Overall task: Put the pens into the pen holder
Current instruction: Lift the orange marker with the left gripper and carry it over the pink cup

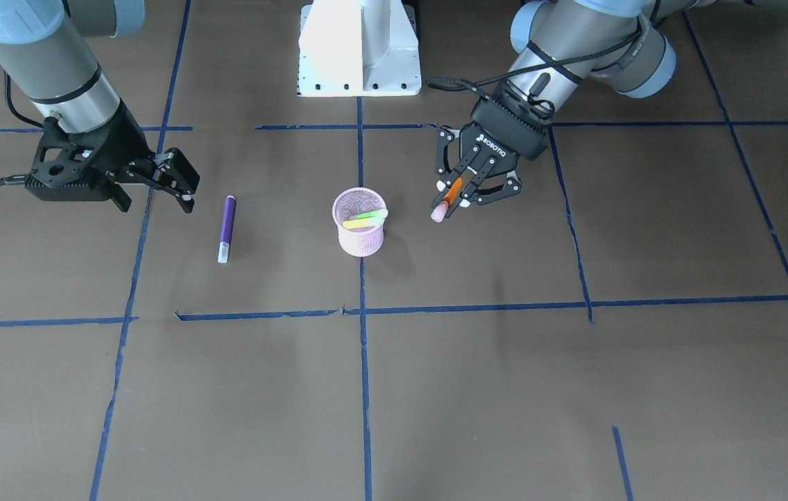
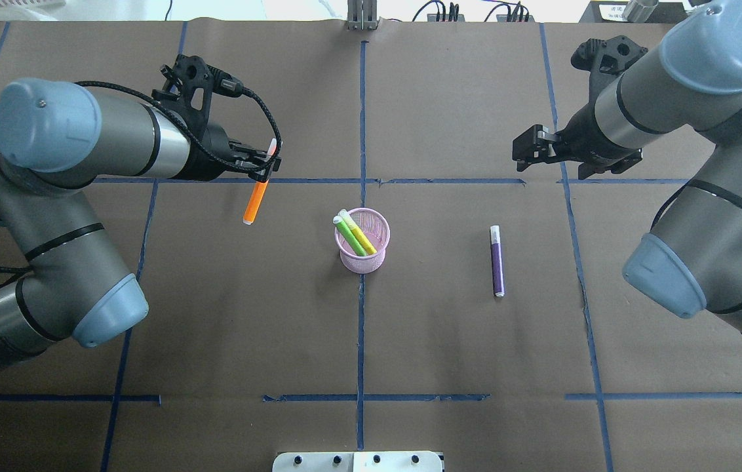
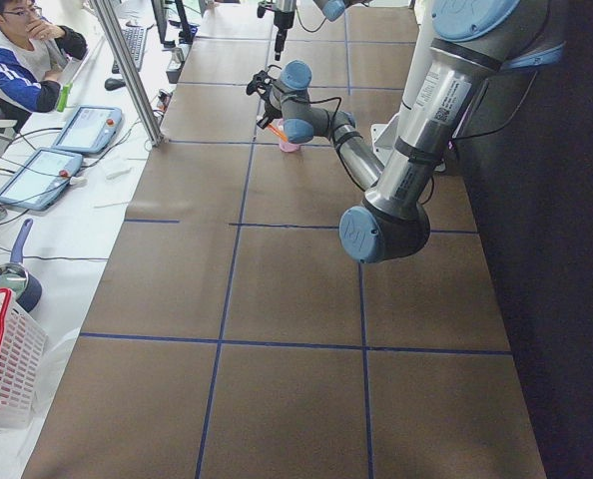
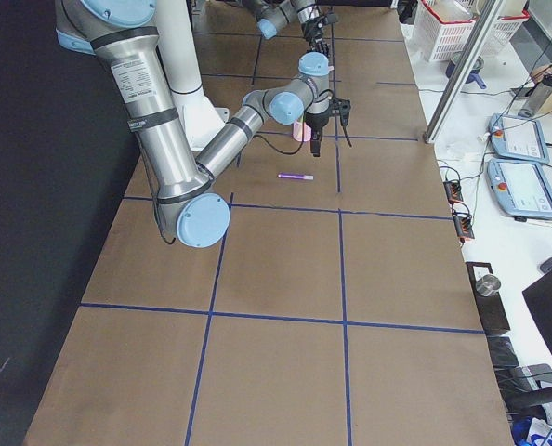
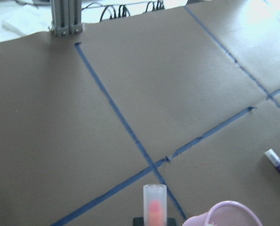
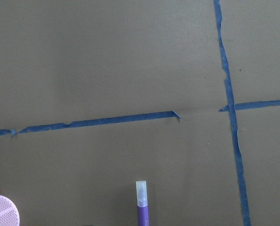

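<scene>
The purple pen (image 6: 143, 214) lies at the bottom edge near the middle, its pale clear cap pointing up the frame and its lower part cut off. The pink mesh pen holder (image 6: 1, 214) shows only partly in the bottom-left corner, well apart from the pen. Blue tape lines (image 6: 97, 122) cross the brown table (image 6: 107, 61).

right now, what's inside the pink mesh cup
Two pens lean inside the cup: a green pen and a yellow pen, caps up. Their tips and the cup's floor are hidden.
</scene>
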Tool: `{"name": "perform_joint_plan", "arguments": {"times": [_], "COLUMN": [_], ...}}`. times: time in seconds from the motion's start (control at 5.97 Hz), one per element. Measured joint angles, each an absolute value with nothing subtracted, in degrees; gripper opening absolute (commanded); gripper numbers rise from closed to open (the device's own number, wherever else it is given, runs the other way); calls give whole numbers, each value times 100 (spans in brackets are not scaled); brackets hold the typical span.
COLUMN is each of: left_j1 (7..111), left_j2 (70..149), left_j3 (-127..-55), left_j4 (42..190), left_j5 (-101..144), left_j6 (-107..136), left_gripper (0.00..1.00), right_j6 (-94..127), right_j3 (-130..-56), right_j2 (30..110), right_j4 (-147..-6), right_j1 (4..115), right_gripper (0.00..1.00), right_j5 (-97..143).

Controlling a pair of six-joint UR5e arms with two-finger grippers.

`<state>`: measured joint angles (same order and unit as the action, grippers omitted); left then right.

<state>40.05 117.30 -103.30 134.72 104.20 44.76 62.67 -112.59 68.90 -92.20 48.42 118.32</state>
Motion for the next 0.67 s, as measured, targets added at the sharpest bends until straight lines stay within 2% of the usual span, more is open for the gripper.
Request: {"name": "perform_joint_plan", "arguments": {"times": [0.5,0.67], "left_j1": [3268,3124], "left_j2": [11895,12079], "left_j3": [-9269,-8978], "left_j4": [16140,16518], "left_j5": [8990,8712], "left_j6": [4509,4509], "left_gripper": [0,0], "right_j6": [5645,5300], "right_j3": [-11168,-11137], "right_j2": [7126,7117], "right_j4": [-9178,-9174], "right_j1": [4830,4815], "right_gripper": [100,100], "right_j5": [11932,11906]}}
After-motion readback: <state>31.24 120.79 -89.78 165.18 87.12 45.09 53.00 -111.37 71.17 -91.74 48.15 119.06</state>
